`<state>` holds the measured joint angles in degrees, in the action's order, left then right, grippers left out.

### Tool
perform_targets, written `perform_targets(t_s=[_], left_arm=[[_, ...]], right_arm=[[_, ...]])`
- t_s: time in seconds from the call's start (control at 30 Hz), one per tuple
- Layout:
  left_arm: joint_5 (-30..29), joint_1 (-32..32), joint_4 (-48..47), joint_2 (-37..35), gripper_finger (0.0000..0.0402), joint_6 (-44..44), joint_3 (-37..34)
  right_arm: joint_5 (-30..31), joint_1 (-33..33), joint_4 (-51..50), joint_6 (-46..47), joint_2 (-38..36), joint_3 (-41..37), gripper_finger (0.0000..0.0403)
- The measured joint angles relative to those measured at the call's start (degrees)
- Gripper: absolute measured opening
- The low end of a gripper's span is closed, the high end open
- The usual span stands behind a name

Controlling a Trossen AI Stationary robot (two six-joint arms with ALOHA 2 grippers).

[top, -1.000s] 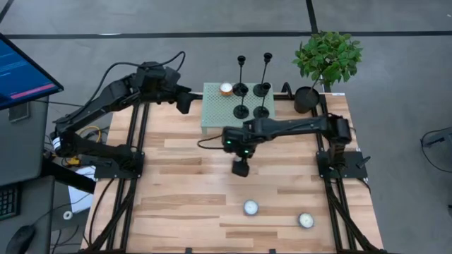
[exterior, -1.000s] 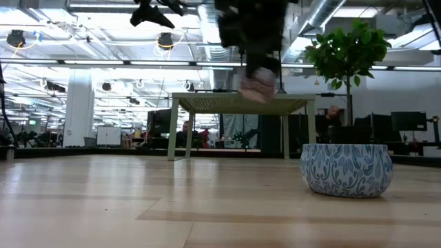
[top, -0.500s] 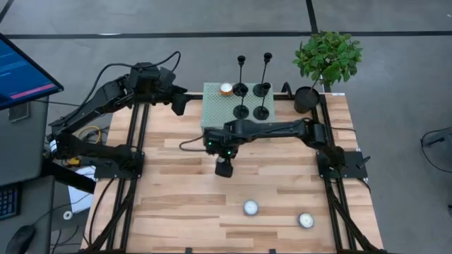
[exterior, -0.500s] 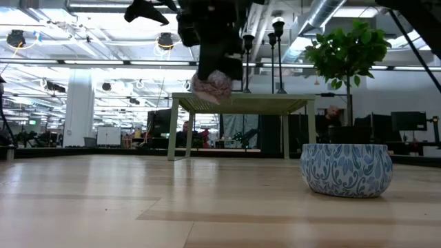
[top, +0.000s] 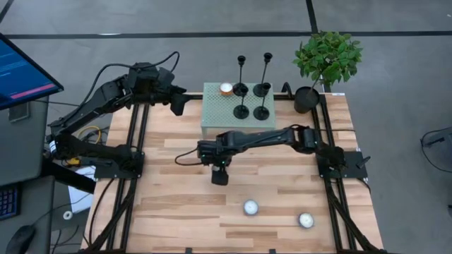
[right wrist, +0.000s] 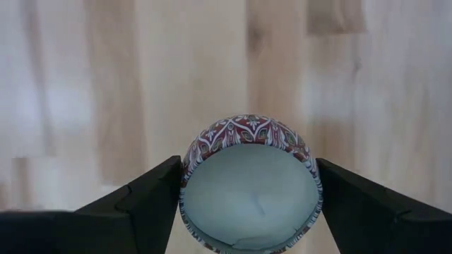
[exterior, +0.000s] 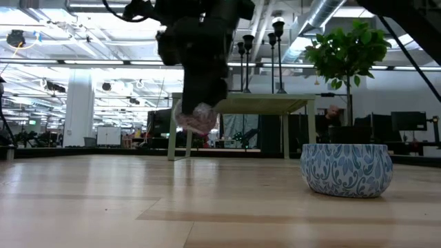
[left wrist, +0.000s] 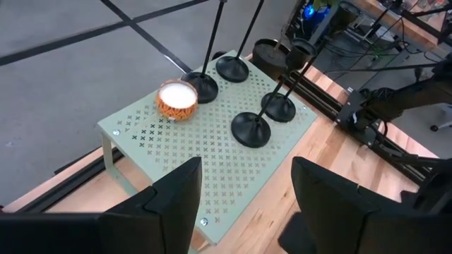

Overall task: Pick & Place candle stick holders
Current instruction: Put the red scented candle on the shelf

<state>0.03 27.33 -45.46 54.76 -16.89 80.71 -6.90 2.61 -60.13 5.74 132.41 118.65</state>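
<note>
I've got the right tool (right wrist: 247, 212) out over the middle of the counter (top: 176, 204), clamped on a small round candle tin (right wrist: 248, 187) with a red patterned wall and pale wax, one finger pressed to each side of it. In the low view that tin (exterior: 196, 117) hangs clear above the wood under the dark arm. The left tool (left wrist: 244, 204) sits back at the far left edge of the counter, its fingers spread apart with nothing between them, looking at the pale green perforated stand (top: 212, 116). On that stand I see the four candle stick holders (top: 252, 99), all upright on their round bases in a close cluster toward the right side: two at the back, two in front. From the left wrist view their bases look just apart, though I can't be sure the back pair isn't touching. An orange candle tin (left wrist: 176, 100) with white wax sits on the stand just beside the back left holder's base. Two more tins rest on the near part of the counter, one (top: 251, 207) near the middle and one (top: 305, 220) further right; the first shows blue and white in the low view. A potted plant (top: 326, 56) stands at the far right corner.
</note>
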Motion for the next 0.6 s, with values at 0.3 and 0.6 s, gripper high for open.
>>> perform_targets(t_s=[0.3, 0.6], left_arm=[[0.0, 0.0, -0.1, 0.0, 0.0220, -1.4, 0.0], [0.0, 0.0, -0.2, 0.0, 0.0220, -1.6, 0.0]], right_arm=[[2.7, 1.1, 2.2, -1.8, 2.5, -0.1, 0.0286], [4.4, 1.7, 3.9, -1.8, 5.1, -0.2, 0.0286]])
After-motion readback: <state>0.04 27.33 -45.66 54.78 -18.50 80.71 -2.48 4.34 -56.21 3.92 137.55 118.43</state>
